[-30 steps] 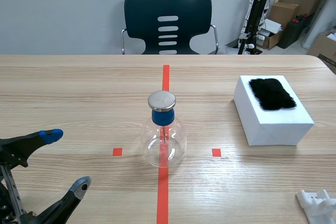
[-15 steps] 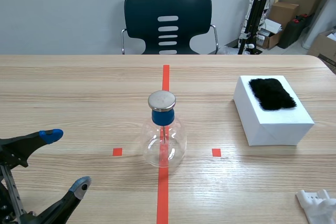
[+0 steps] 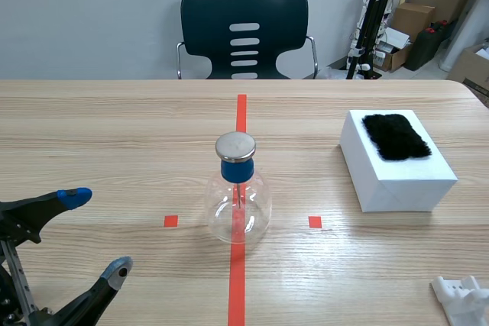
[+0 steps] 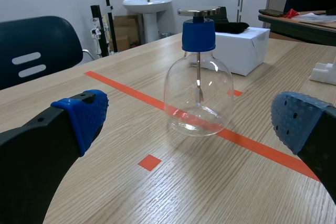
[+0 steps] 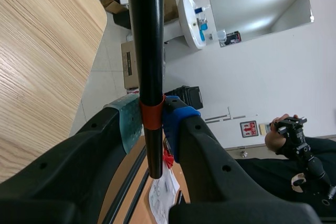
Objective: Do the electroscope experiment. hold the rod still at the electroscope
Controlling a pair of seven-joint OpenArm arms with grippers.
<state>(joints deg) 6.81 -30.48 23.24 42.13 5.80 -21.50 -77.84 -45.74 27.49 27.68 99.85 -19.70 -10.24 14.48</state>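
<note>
The electroscope [image 3: 238,198] is a clear glass flask with a blue stopper and a round metal plate on top, standing on the red tape line mid-table. In the left wrist view the electroscope [image 4: 199,77] stands ahead of my left gripper [image 4: 194,124], whose blue-padded fingers are wide open with nothing between them. In the scene view the left gripper [image 3: 95,234] sits low at the near left. My right gripper [image 5: 151,121] is shut on a black rod [image 5: 146,51] with an orange band, beyond the table's edge. The right gripper is out of the scene view.
A white box [image 3: 396,162] with a black fur patch [image 3: 395,137] on top stands right of the flask. A white plastic piece [image 3: 462,299] lies at the near right corner. A dark chair [image 3: 244,30] stands behind the far edge, with boxes and a stand at back right.
</note>
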